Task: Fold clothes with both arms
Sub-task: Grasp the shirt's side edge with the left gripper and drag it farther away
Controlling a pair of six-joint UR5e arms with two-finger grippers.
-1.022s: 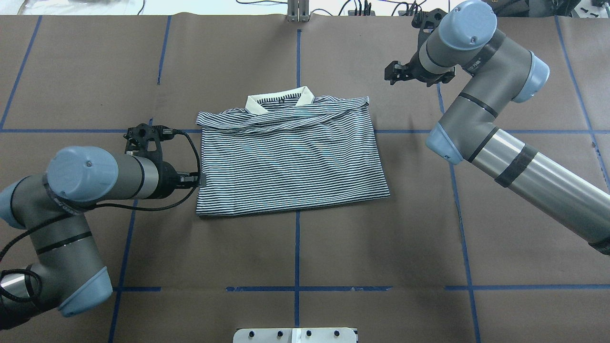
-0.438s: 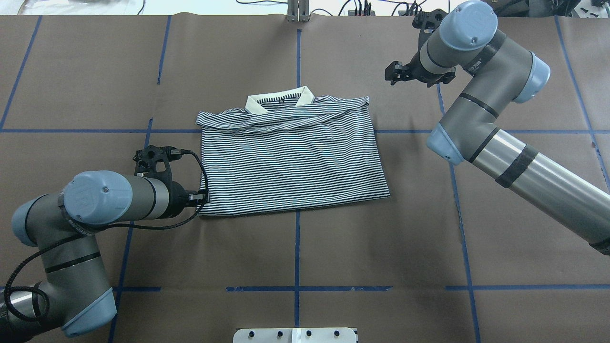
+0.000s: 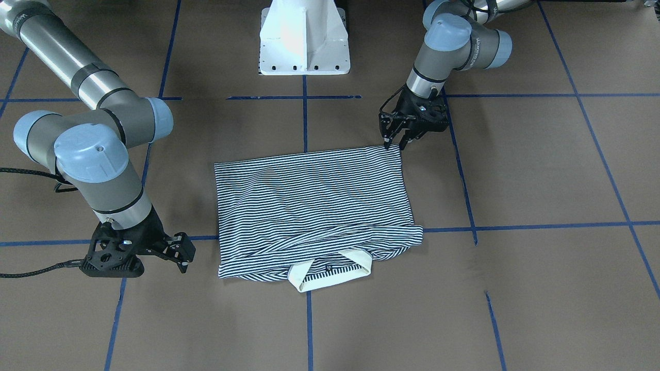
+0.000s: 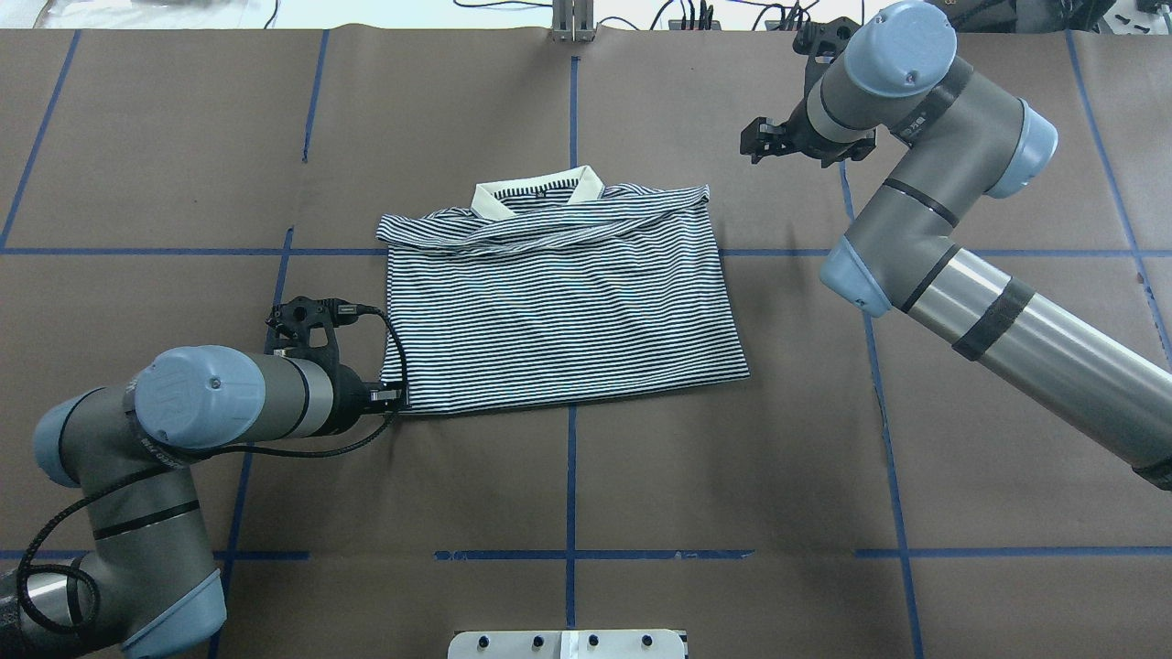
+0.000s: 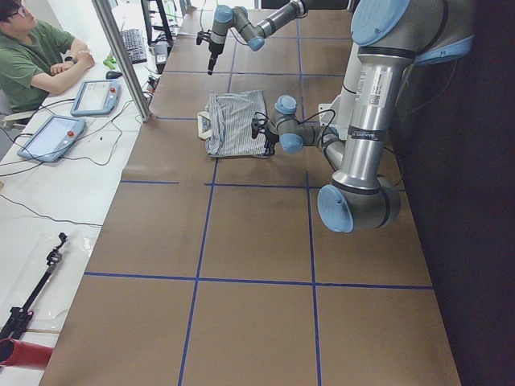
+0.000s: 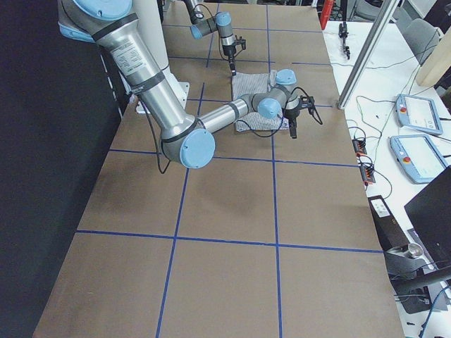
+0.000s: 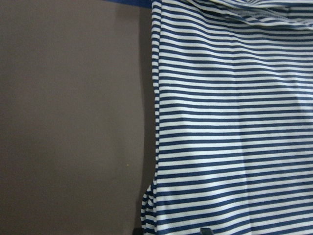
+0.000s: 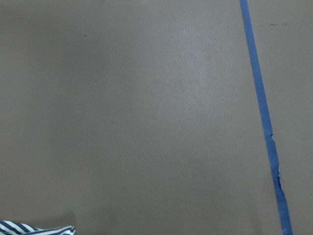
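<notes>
striped shirt [image 4: 558,311] folded flat on the bench [image 4: 732,476], one set of fingers at its corner.
the left fingers [image 3: 393,146] stand apart, with the shirt's hem corner right at their tips. the right fingers [image 3: 186,257] are spread wide above bare bench, the shirt's collar [image 4: 538,194] end off to their side and not touching them.

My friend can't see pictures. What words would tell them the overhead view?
A folded striped polo shirt lies in the middle of a brown table, cream collar on the far side. The left gripper sits at the shirt's near left corner; the right gripper is apart from it, past the far right corner.
</notes>
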